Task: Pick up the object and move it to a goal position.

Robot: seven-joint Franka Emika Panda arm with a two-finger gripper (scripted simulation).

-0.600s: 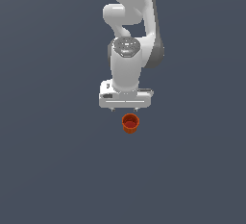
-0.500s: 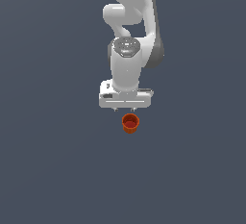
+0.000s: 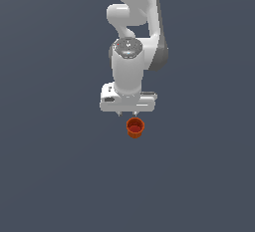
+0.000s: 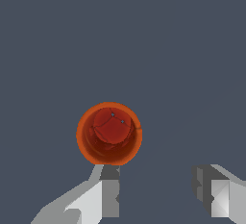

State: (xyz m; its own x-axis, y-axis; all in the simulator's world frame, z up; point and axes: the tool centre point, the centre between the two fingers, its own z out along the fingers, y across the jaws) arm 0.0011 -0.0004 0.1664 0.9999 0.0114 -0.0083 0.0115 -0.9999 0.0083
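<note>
The object, a small orange-red round cup (image 3: 135, 127) with a darker red inside, stands upright on the flat grey-blue surface. My white gripper (image 3: 127, 112) points down, just beside and above the cup, which sits toward the exterior view's right of the gripper's middle. In the wrist view the cup (image 4: 109, 133) lies just past one fingertip (image 4: 110, 194), not between the fingers. The other fingertip (image 4: 211, 195) is well apart from it. The gripper (image 4: 161, 194) is open and empty.
The plain grey-blue surface (image 3: 60, 176) stretches all around. The white arm (image 3: 132, 37) rises behind the gripper toward the top of the exterior view.
</note>
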